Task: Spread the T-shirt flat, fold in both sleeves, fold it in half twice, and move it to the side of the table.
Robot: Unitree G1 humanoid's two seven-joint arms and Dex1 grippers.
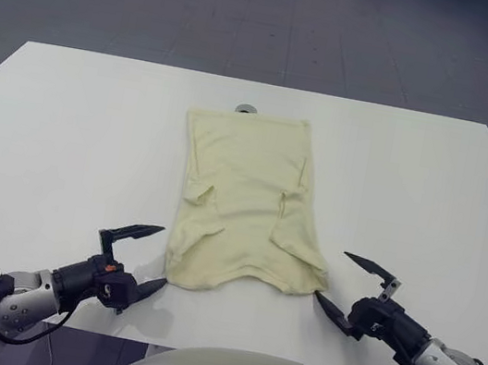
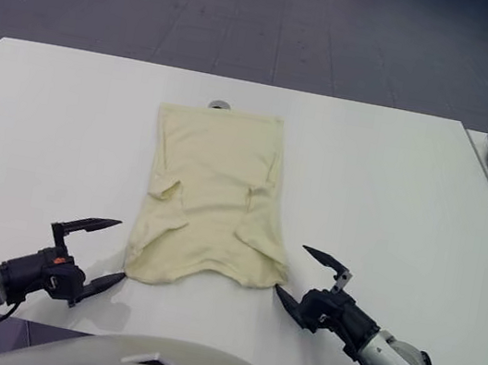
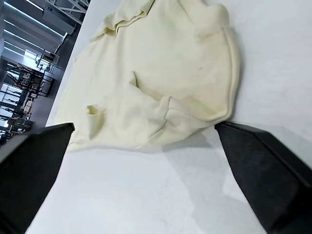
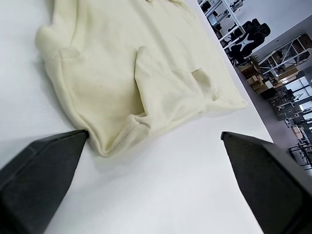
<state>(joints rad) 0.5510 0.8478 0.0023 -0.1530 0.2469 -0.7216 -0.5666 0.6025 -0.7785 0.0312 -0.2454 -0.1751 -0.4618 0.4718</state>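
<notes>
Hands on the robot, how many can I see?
2. The left hand is open at the shirt's near left corner; the right hand, open too, is at its near right corner.

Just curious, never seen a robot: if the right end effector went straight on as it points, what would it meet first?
Probably the T-shirt, at its near right corner: the open right end effector points there, one fingertip beside its edge.

even, soft overhead light; faint shadows, sharp focus, no glare.

The left hand [image 1: 162, 257] and right hand [image 1: 332, 274] are black and sharply pointed, on rounded silver-grey forearms [image 1: 19, 297].
</notes>
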